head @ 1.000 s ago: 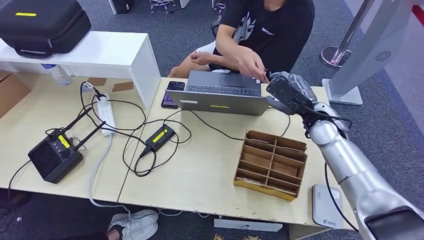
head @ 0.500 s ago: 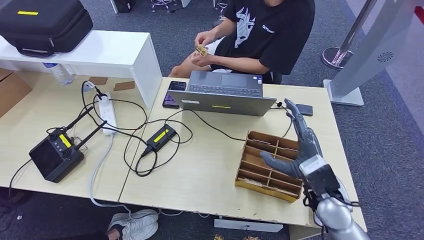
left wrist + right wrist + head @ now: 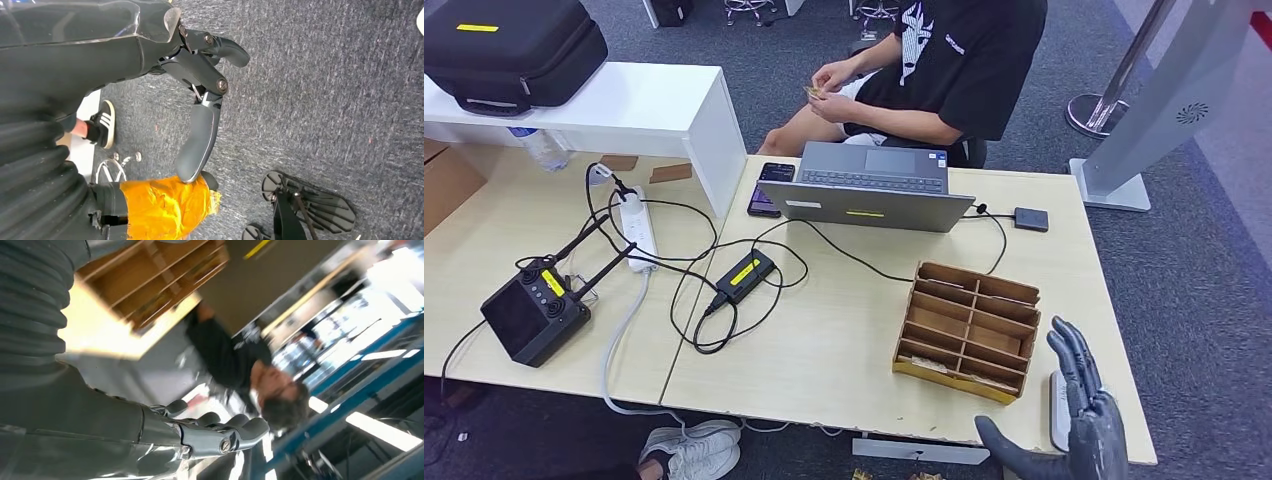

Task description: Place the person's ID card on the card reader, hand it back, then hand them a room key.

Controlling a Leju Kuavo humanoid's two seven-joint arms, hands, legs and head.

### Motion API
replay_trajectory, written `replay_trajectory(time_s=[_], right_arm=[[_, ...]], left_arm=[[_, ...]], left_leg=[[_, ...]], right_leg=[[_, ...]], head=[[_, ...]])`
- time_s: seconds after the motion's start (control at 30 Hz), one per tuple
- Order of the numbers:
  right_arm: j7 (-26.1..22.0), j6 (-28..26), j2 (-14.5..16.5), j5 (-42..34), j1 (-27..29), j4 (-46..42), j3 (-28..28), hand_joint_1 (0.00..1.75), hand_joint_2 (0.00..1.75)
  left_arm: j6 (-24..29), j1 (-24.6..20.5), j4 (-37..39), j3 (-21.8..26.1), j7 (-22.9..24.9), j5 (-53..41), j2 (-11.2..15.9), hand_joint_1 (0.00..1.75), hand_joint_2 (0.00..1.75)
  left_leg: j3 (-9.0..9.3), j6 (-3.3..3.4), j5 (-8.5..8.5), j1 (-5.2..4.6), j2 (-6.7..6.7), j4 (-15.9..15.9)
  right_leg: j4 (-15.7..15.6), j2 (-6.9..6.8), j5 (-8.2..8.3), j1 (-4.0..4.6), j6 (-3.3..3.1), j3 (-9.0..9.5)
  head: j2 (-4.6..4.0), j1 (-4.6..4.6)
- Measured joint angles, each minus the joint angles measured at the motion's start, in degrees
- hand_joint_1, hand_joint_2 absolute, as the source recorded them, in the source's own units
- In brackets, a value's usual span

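- head view: right hand [image 3: 1079, 425] rises at the tabletop's [image 3: 844, 340] near right corner, fingers straight and spread wide, thumb out to the side, nothing held
- right hand stands just beside the card reader [image 3: 1060, 408], one white flat unit at the near right edge; whether they touch cannot be told
- one small tan card [image 3: 810, 92] sits between the person's [image 3: 944, 60] two hands, beyond the far edge of the tabletop, well apart from the right hand; which card it is cannot be told
- one cardboard divider box [image 3: 967, 328] sits near the right near corner, slots in two columns; thin items lie in the nearest slots, too small to identify
- one open laptop [image 3: 869, 185] at the far edge, one dark phone [image 3: 769, 187] just beside it, one small dark adapter [image 3: 1031, 219] near the far right corner
- one white power strip [image 3: 636, 230], one black power brick with a yellow label [image 3: 743, 276] and one black antenna unit [image 3: 532, 312] lie towards the left side, joined by cables
- right wrist view: right hand [image 3: 220, 432] with fingers extended and apart, empty; the divider box [image 3: 150, 280] and the blurred person [image 3: 235, 365] lie beyond it
- left wrist view: left hand [image 3: 200, 100] hangs over grey carpet [image 3: 325, 100], fingers loosely apart, nothing in them; an orange wrapping [image 3: 165, 207] sits on the thumb
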Motion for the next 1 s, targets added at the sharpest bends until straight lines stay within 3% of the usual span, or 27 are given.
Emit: replay_trajectory(time_s=[0.13,0.43,0.8,1.0], right_arm=[[5.30,-4.15,0.19,11.00,1.82,2.67,0.07,0.00,1.75],[8.43,-4.51,0.87,15.73,2.47,6.23,0.11,0.00,1.75],[12.89,-4.57,6.50,34.83,-1.67,16.00,-3.58,0.00,1.75],[14.63,-4.58,7.95,36.79,-3.64,20.70,-5.00,0.00,1.75]], left_arm=[[-0.03,-0.04,0.00,0.00,0.00,-0.63,0.01,0.00,1.75],[-0.04,-0.11,0.00,0.00,0.06,-1.02,0.01,0.00,1.75],[-0.77,-0.44,0.00,-0.17,0.15,-2.56,0.02,0.00,1.75],[-0.86,-0.55,0.00,-0.51,0.18,-2.82,0.02,0.00,1.75]], left_leg=[[0.03,0.00,0.00,0.00,0.02,0.00],[0.08,0.00,0.00,-0.01,0.02,0.00],[0.12,0.00,0.01,0.00,0.03,0.00],[0.12,0.00,0.01,-0.02,0.02,0.00]], right_leg=[[0.00,0.02,0.00,0.00,0.00,-0.01],[0.00,0.02,0.00,-0.01,0.00,0.07],[0.02,0.04,0.01,0.00,0.00,0.11],[0.02,0.04,0.01,-0.01,0.00,0.13]], head=[[0.00,0.00],[0.00,0.00],[0.00,0.00],[0.00,0.00]])
